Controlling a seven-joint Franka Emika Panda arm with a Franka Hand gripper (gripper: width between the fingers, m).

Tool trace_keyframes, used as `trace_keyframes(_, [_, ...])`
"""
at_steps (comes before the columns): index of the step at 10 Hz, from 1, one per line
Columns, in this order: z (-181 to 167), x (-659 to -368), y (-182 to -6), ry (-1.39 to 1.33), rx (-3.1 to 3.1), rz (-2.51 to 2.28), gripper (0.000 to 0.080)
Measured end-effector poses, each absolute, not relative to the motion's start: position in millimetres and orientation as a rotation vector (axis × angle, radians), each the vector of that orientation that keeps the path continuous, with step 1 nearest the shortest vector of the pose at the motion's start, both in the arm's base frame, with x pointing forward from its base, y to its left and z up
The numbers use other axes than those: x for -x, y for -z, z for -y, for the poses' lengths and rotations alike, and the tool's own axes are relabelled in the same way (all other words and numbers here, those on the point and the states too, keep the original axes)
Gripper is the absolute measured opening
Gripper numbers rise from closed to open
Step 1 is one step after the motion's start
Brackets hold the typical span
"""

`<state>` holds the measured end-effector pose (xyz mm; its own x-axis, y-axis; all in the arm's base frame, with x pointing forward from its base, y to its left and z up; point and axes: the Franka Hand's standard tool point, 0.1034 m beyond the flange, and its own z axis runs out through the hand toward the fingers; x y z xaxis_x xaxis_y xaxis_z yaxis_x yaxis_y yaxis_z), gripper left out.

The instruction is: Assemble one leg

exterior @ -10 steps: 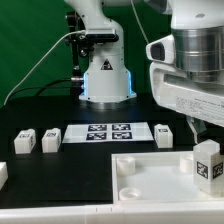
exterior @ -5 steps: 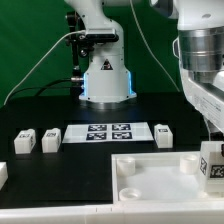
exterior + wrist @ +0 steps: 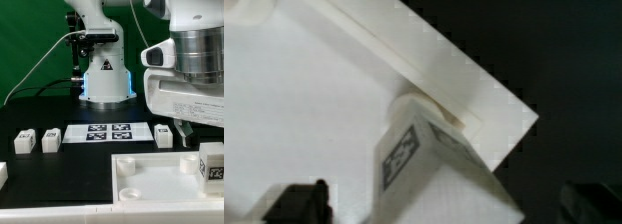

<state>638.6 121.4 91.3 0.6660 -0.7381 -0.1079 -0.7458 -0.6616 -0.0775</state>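
One black tabletop (image 3: pixel 60 110) is carrying the work area, and a green curtain (image 3: pixel 30 40) is closing off the room behind it. The arm's white base (image 3: pixel 105 78) is standing at upper centre of the exterior view, glowing blue low down.

One marker board (image 3: pixel 92 132) is lying at mid-frame, showing four black tags. Three small tagged blocks are resting on the tabletop in line with it: a far-left block (image 3: pixel 25 139) and a second block (image 3: pixel 50 141) to its left, and a right block (image 3: pixel 165 135) to its right. One white piece (image 3: pixel 3 172) is being cut off by the left edge, so its kind cannot be told.

One white tray (image 3: pixel 150 165) is filling the lower right, with round sockets showing at its corners. The leg (image 3: pixel 212 165) is standing upright on the tray's right end, near the frame's right edge.

In the wrist view, the gripper (image 3: pixel 446 207) is hanging wide open and holding nothing. Its dark fingertips (image 3: pixel 295 205) are flanking the leg (image 3: pixel 429 150) and touching neither side.

One printed label (image 3: pixel 185 103) is showing on the arm's hand housing, with lettering too small to read. The tags are showing patterns only.
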Motion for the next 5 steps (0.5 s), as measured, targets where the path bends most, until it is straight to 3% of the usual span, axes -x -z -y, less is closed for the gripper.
trace_keyframes(5, [-113.6,-638.7,-81.8,-0.054,3.004,-0.326,0.0649])
